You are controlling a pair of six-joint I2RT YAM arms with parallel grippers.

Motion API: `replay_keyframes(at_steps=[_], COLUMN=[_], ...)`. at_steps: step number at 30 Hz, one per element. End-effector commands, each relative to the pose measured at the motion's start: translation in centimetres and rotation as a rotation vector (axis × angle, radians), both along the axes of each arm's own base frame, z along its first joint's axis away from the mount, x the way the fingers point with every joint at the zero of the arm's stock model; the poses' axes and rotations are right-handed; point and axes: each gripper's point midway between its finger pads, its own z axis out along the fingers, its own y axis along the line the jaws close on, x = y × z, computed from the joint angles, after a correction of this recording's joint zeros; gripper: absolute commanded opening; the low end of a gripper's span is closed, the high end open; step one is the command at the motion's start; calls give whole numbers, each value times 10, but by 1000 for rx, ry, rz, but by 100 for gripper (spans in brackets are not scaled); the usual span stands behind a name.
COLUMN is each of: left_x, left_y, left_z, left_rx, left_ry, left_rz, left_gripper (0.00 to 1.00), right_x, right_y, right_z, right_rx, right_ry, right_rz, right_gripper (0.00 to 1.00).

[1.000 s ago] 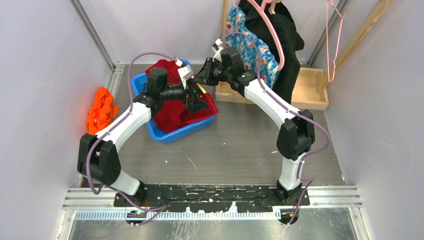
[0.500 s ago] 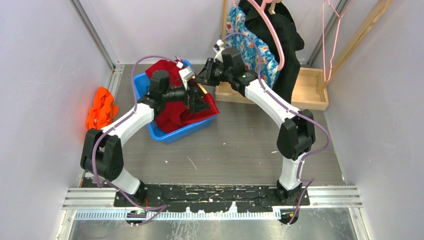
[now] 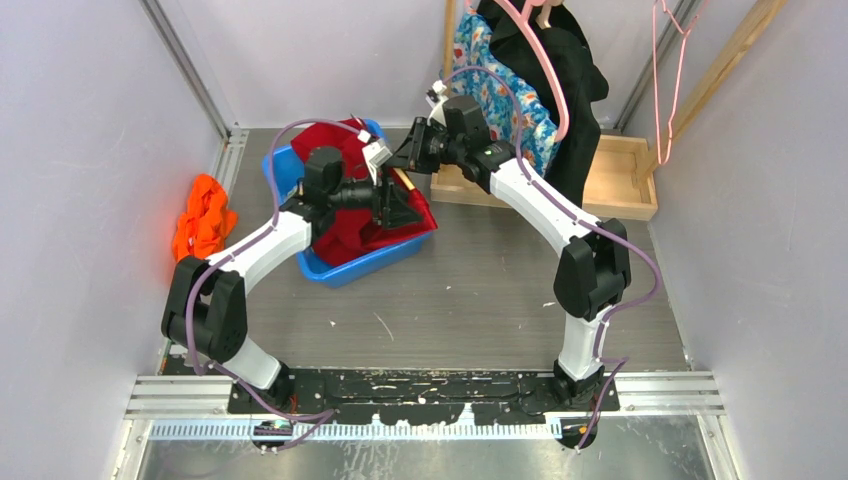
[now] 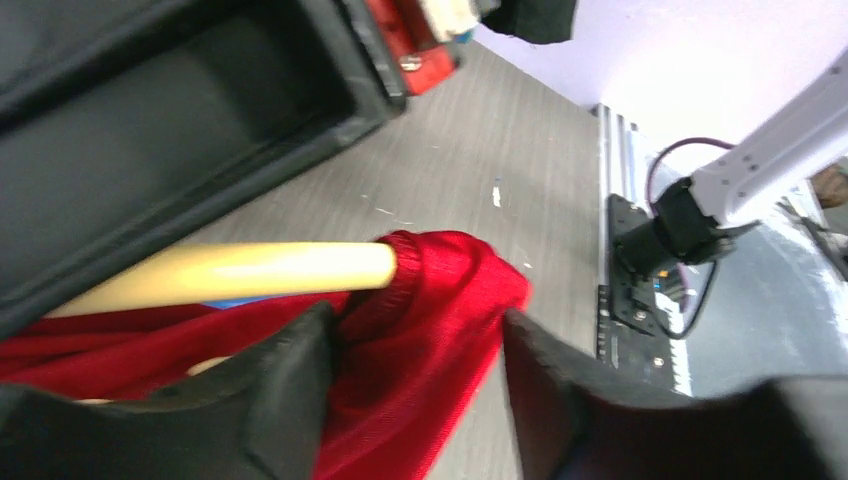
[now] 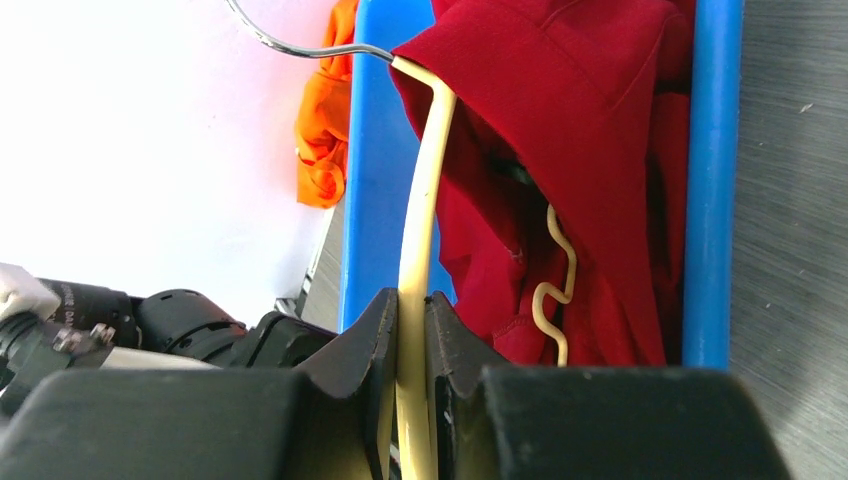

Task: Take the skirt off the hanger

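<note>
We see the right gripper [image 5: 411,325] jaws clamped on the cream hanger [image 5: 422,190] bar, over the blue bin [image 5: 716,150]. The red skirt [image 5: 570,110] is on the hanger and drapes into the bin. The left gripper [image 4: 415,395] jaws are apart, with the skirt's edge between them and the hanger's tip just above. An orange cloth [image 3: 203,218] lies left of the bin, by the wall.

The skirt [image 3: 345,228] is deep red, its hanger [image 5: 415,250] pale cream, the bin [image 3: 360,268] bright blue. The crumpled cloth [image 3: 202,218] is orange. The hung fabric [image 3: 522,112] is blue with a many-coloured flower print, the garment [image 3: 578,75] plain black. The table [image 3: 480,295] is streaky grey.
</note>
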Motion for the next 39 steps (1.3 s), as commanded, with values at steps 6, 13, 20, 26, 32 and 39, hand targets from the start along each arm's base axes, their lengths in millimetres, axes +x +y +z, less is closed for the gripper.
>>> replay_keyframes(at_steps=[6,13,20,26,32,39], left_x=[-31,-29,-4,32,48,30], left_y=[-3,-1,13,17,15,5], left_z=[13,28,53,64,62,66], left_rx=[-35,-23,127,139,136,37], left_ry=[43,41,-73,-124,-132,-71], left_rz=[-112,-95,23,141,182,110], left_gripper=[8,0,0,1,25,0], right_x=[11,13,14,13,12,13], right_y=[1,2,3,3,2,3], right_z=[44,40,35,35,34,34], right_rx=[72,70,71,73,67,68], right_ry=[-124,-118,-103,-102,-101,-100], right_rz=[-16,-16,-16,-17,-19,-19], right_gripper=[1,1,1,1,1,1])
